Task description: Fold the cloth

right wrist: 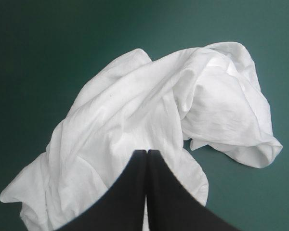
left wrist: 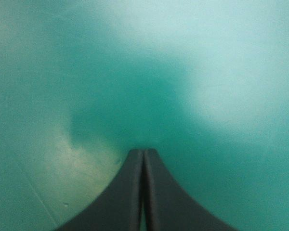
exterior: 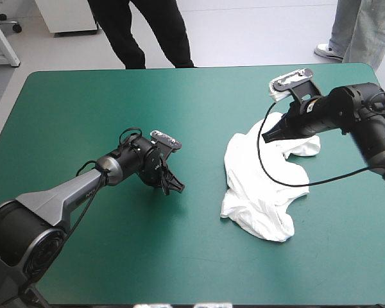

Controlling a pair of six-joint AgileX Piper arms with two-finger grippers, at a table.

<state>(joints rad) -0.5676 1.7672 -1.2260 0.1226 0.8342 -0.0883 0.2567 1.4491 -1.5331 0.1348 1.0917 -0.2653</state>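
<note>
1. Left tool [left wrist: 143, 151]: mine, pressed together into one point, low over bare teal-green bench [exterior: 83, 115], well apart from the T-shirt [exterior: 260, 192].
2. Right tool [right wrist: 147, 152]: pressed together as well, tip over the T-shirt's far edge; contact unclear.
3. T-shirt: white crumpled heap on bench's right half.

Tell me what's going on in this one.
Two robot arms are at a teal-green table. A white T-shirt lies in a crumpled heap, not yet folded. The right end effector, shut, hovers at the heap's far edge; no cloth shows between its fingers. The left end effector, shut too, hangs over bare table.
</note>
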